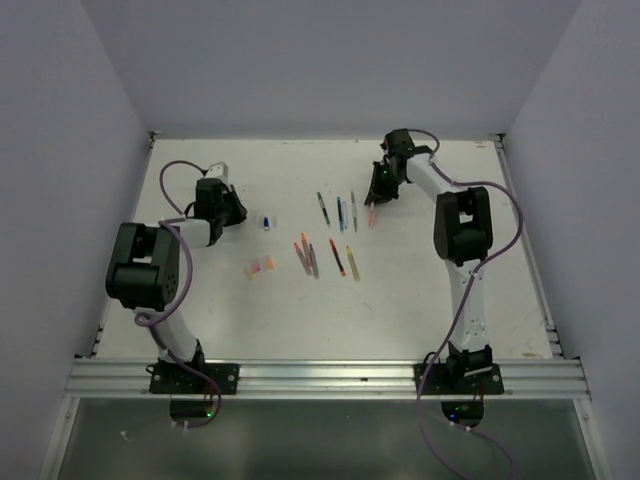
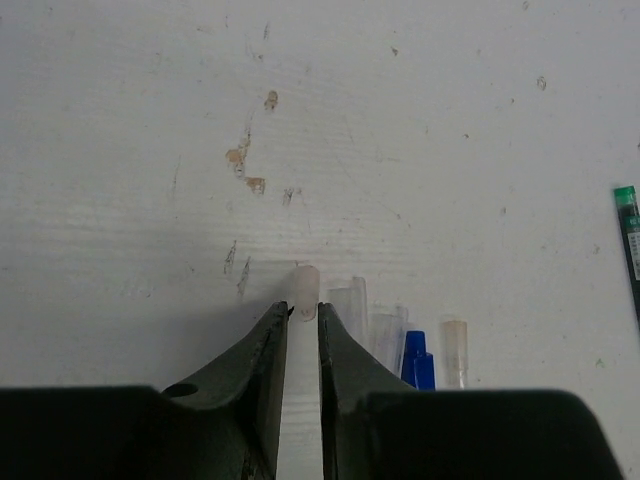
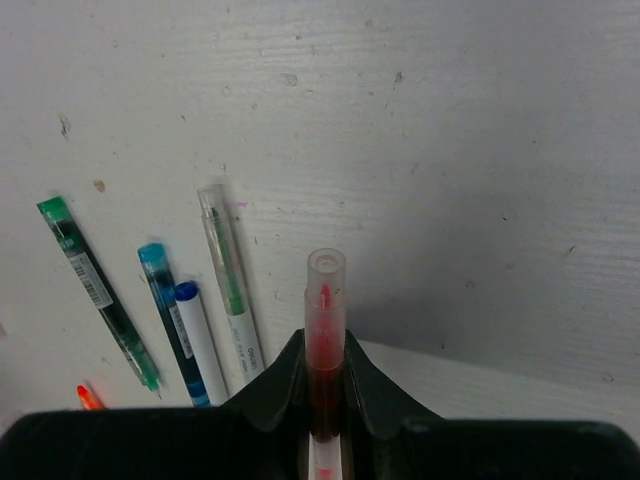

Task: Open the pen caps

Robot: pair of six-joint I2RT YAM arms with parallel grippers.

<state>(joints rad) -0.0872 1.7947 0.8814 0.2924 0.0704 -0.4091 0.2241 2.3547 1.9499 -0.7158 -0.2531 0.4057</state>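
My left gripper (image 1: 228, 208) (image 2: 303, 312) is low over the table, its jaws nearly together on a short whitish pen cap (image 2: 304, 283) whose end pokes past the tips. Beside it lie clear caps (image 2: 349, 300) and a blue cap (image 2: 417, 362) (image 1: 266, 222). My right gripper (image 1: 379, 190) (image 3: 325, 345) is shut on a red pen (image 3: 325, 350) (image 1: 372, 213) with a clear cap (image 3: 326, 275) still on, held above the table. Pink and orange caps (image 1: 260, 266) lie left of centre.
Loose pens lie in the middle: four at the back (image 1: 339, 211), a cluster (image 1: 306, 256), a red one (image 1: 338, 258) and a yellow one (image 1: 352, 260). The right wrist view shows a green pen (image 3: 98, 292), a teal pen (image 3: 163, 305), a white and blue pen and a clear green pen (image 3: 230, 280).
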